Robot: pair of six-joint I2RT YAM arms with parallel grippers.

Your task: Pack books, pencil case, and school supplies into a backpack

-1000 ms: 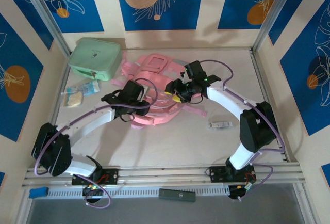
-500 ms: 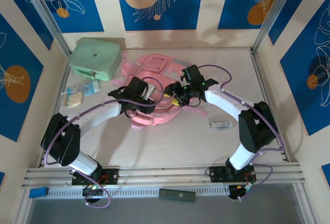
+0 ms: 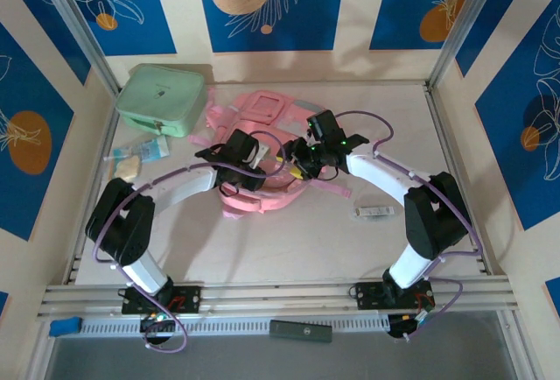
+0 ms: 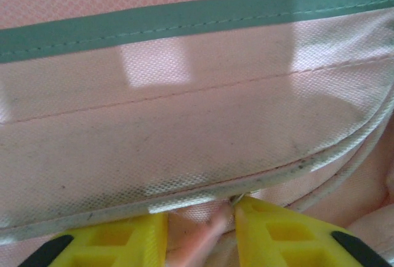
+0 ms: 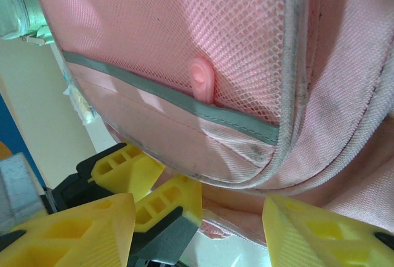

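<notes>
The pink backpack [image 3: 261,110] lies flat at the middle back of the table. Its mesh pocket [image 5: 234,39] and grey trim [image 4: 184,18] show close up. My left gripper [image 4: 200,239] is at the backpack's piped edge, jaws apart, with a thin pink pull tab [image 4: 212,233] between them against the right finger. My right gripper [image 5: 197,236] is open wide around the same lower edge, facing the left gripper's yellow fingers [image 5: 123,168]. From above, the left gripper [image 3: 269,163] and the right gripper [image 3: 296,166] almost meet. The school supplies bar [image 3: 376,212] lies on the table to the right. The books and the pencil case are out of view.
A mint-green boxy case [image 3: 162,100] stands at the back left. A clear plastic packet [image 3: 136,157] lies at the left edge of the table. A dark flat item [image 3: 300,331] rests below the front rail. Metal frame posts border both sides.
My left arm has reached further right over the backpack, bringing its gripper close to the right gripper. The right gripper shifted slightly left, then held still.
</notes>
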